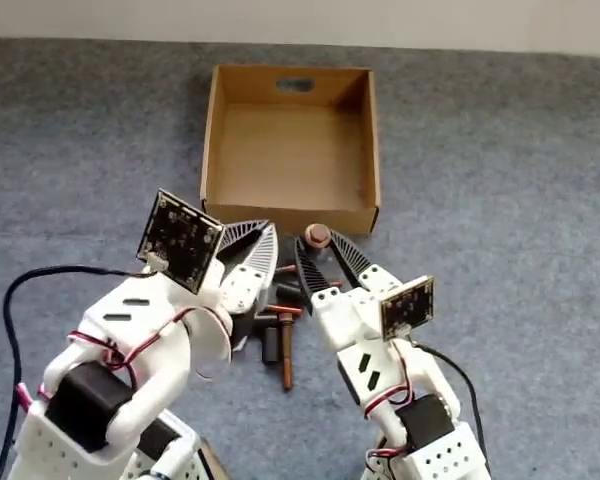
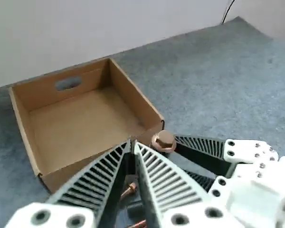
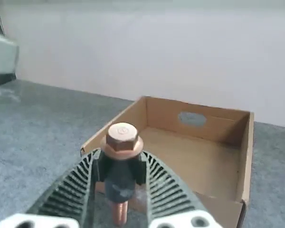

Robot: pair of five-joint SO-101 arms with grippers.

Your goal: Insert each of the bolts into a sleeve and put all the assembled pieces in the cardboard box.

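Seemingly, bolt (image 3: pixel 124 137) inside sleeve (image 3: pixel 118 172), right tool (image 3: pixel 118 159).

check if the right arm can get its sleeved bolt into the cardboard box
Probably yes: the right gripper holds the sleeved bolt just short of the cardboard box, whose open top is free; the left gripper sits beside, not between.

The cardboard box (image 1: pixel 290 150) stands open-topped at the far middle of the table, brown, with a hand slot cut in its far wall. Just in front of its near wall a copper bolt (image 3: pixel 123 137) with a flanged hex head stands upright through a black sleeve (image 3: pixel 118 175), its threaded end showing below; the sleeve is clamped between the fingers of the right gripper (image 3: pixel 119 156). Nearer, a second bolt (image 1: pixel 286 350) lies flat, head toward the box; a loose sleeve (image 1: pixel 271 343) lies just to its left.
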